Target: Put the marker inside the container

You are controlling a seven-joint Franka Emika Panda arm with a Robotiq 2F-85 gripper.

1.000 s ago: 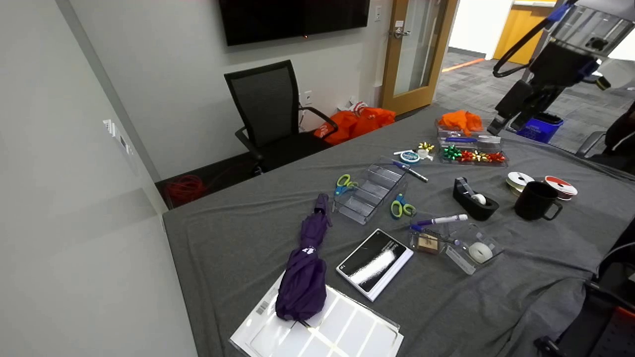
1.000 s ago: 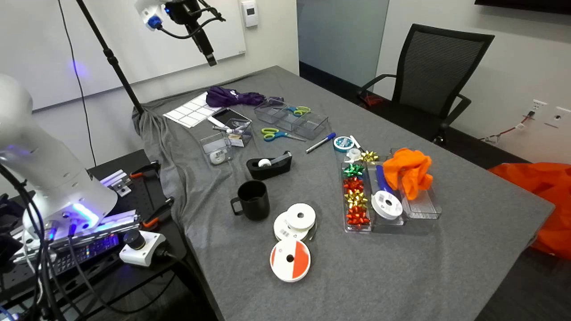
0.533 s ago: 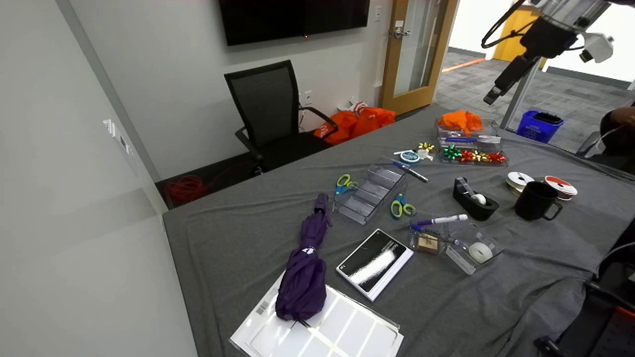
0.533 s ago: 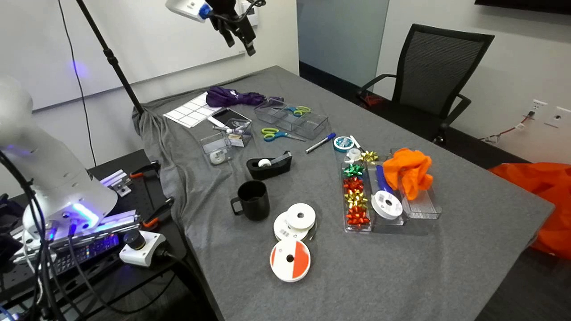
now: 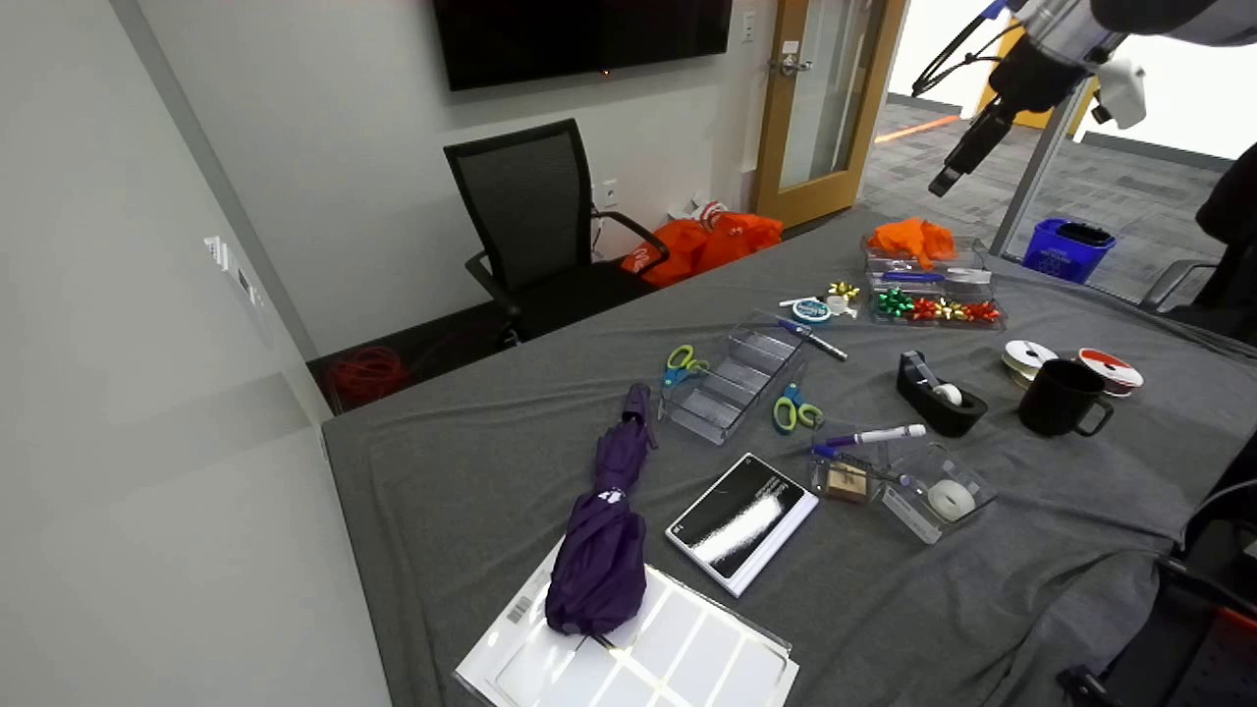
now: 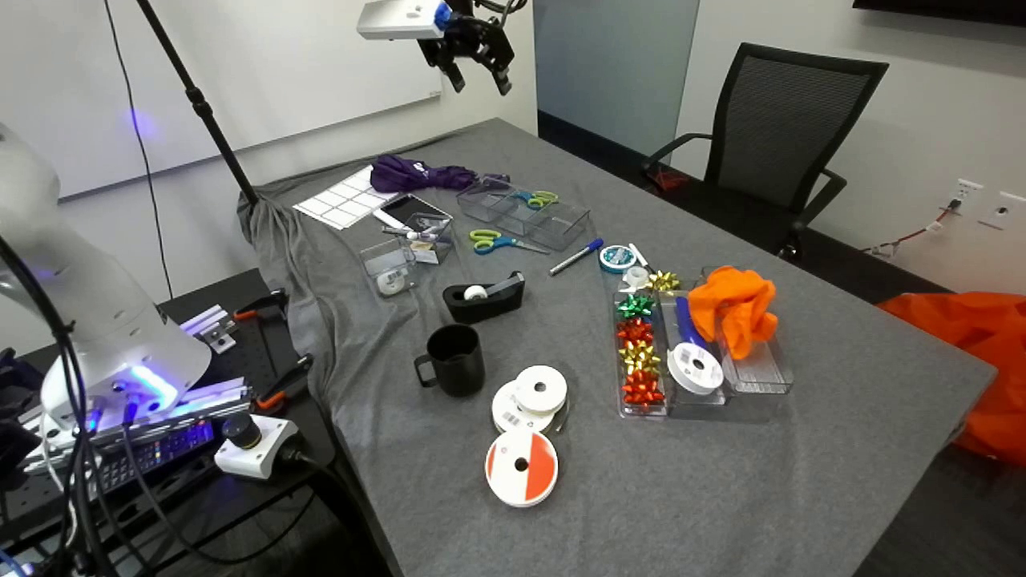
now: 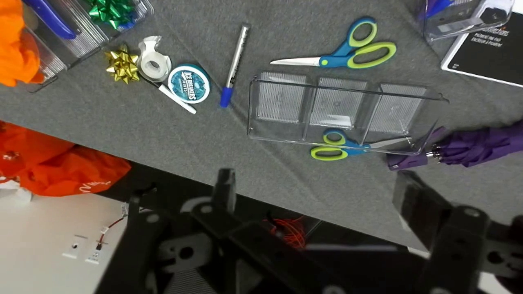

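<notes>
A silver marker with a blue cap (image 7: 236, 61) lies on the grey table. It also shows in both exterior views (image 5: 813, 340) (image 6: 575, 256). Beside it stands a clear container (image 7: 282, 100) with three compartments, also in both exterior views (image 5: 729, 385) (image 6: 553, 231). One pair of blue-green scissors (image 7: 331, 153) lies partly under or behind the container's edge; I cannot tell which. My gripper (image 7: 316, 179) is open with nothing between its fingers. It hangs high above the table, apart from marker and container, and shows in both exterior views (image 5: 945, 183) (image 6: 481, 82).
More scissors (image 7: 343, 53), a mint tin (image 7: 189, 83), a white pen (image 7: 177, 99) and a gold bow (image 7: 122, 64) lie near the marker. A purple umbrella (image 5: 596, 560), tape dispenser (image 6: 483, 299), black mug (image 6: 455, 361) and ribbon spools (image 6: 521, 469) are on the table.
My gripper has moved left and up in an exterior view, and right and slightly up in the other view of the scene. It has also turned. The table objects have not moved.
</notes>
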